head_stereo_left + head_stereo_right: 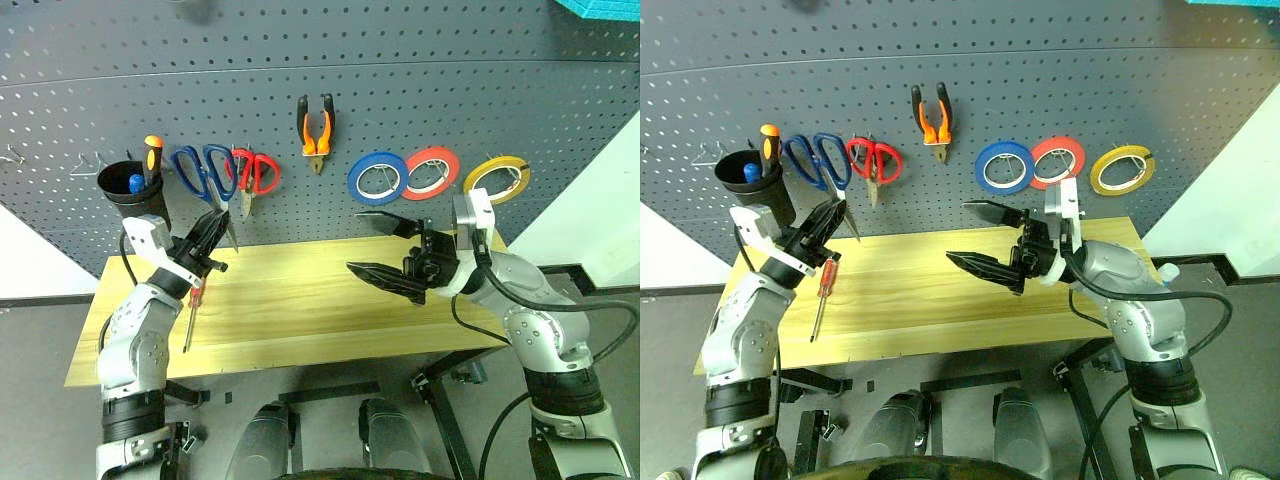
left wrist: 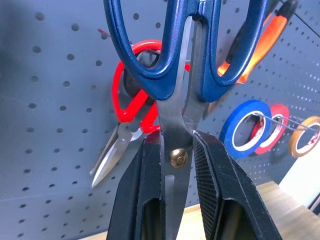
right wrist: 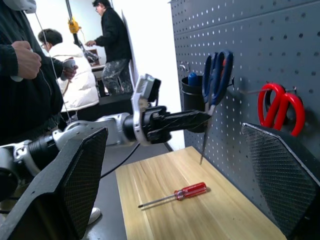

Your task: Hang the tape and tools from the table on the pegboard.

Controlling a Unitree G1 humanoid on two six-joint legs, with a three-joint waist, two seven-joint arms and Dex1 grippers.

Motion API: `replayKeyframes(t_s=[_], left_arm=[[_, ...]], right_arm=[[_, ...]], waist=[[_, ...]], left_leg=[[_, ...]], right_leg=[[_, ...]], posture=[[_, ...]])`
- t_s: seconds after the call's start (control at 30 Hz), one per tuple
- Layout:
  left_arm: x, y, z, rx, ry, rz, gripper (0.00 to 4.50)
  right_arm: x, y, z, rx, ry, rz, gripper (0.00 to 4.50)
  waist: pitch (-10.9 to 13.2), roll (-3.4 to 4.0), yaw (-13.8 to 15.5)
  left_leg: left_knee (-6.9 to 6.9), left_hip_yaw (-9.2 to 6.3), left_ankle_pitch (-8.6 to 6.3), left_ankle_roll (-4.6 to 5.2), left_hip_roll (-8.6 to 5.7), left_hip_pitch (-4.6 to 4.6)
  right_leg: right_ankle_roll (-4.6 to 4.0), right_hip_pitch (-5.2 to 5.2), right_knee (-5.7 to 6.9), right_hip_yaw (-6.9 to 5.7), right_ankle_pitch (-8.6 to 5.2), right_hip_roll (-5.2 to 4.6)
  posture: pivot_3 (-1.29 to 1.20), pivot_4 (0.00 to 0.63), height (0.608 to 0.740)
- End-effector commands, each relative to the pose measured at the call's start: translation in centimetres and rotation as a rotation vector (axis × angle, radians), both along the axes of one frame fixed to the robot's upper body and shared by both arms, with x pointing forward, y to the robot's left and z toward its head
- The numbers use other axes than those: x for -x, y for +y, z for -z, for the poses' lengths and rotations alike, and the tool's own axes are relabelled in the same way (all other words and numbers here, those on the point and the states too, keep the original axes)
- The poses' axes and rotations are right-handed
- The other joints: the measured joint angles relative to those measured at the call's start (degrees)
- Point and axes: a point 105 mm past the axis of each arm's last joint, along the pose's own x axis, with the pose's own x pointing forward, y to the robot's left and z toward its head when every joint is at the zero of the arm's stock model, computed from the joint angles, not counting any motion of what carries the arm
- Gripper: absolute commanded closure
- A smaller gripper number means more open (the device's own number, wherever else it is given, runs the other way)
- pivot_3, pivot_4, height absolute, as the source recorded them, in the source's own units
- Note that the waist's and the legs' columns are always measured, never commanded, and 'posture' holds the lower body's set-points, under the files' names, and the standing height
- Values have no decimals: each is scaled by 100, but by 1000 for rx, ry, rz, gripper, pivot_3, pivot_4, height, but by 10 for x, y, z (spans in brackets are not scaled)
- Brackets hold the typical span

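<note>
**A:** What was at the left end?

**B:** A black cup (image 1: 132, 190) hung on the pegboard (image 1: 320, 90) with an orange-handled screwdriver (image 1: 152, 155) standing in it. Just beside it, the left gripper (image 1: 212, 238) was clamped shut on the blades of the blue scissors (image 1: 205, 172), near the pivot, handles up against the board. Whether they sat on a hook, I couldn't tell.

**A:** And on the table (image 1: 290, 300)?

**B:** The red screwdriver (image 1: 192, 312) lay on the wood below that gripper, untouched.

**A:** Further along the board?

**B:** Red scissors (image 1: 255, 175) hung next to the blue pair, then the pliers (image 1: 316, 128) higher up, jaws down. After them came the blue roll (image 1: 377, 178), the red-orange roll (image 1: 431, 172) overlapping it slightly, and the yellow tape (image 1: 497, 179) last, all hanging.

**A:** The right gripper (image 1: 385, 248)?

**B:** It hovered over the table's right half, below the rolls, fingers spread wide and holding nothing.
</note>
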Motion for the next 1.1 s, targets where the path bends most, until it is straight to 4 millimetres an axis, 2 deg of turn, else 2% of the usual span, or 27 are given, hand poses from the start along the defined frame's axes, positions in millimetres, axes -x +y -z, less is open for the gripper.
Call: replayKeyframes(t_s=[0.03,0.37,0.53,0.67,0.83,0.9,0.97,1.1], left_arm=[[-8,-2,-9,-29,-38,-12,4009],[-22,-6,13,-84,44,9,4009],[-26,-4,22,-125,104,-33,2376],[-33,15,59,-294,355,-177,1028],[-27,33,101,-283,659,-188,1028],[-28,43,115,-241,782,-218,668],[-30,49,124,-205,874,-242,114],[-35,63,138,-280,993,-305,10]], right_arm=[[7,0,-11,-10,-63,1,0],[7,-2,-10,-6,-66,28,0],[8,-1,-7,7,-62,31,0],[8,0,-2,49,-71,31,0],[9,5,12,105,-80,27,0],[9,7,14,107,-79,25,0],[10,8,17,114,-76,21,0],[11,8,23,133,-72,24,0]], waist=[[-1,0,-2],[-7,-2,-10],[-10,0,-15],[-17,3,-22],[-23,3,-85],[-23,3,-109],[-23,2,-123],[-24,1,-138]], left_leg=[[0,0,0,0,0,0],[2,0,0,0,1,0],[1,0,0,0,0,0],[2,-1,0,0,1,3],[1,-2,0,0,1,4],[2,-4,0,0,1,4],[5,-6,0,0,1,4],[8,-8,0,0,1,4]], right_leg=[[0,0,0,1,0,0],[0,1,1,1,0,2],[1,0,1,1,0,2],[1,1,6,1,1,3],[3,1,9,0,0,4],[3,2,10,-1,0,4],[3,2,12,-1,0,5],[5,2,15,-3,0,5]], posture=[[-93,76,740],[-104,73,740],[-103,73,740],[-102,75,740],[-84,87,740],[-80,90,740],[-75,94,740],[-86,95,740]])
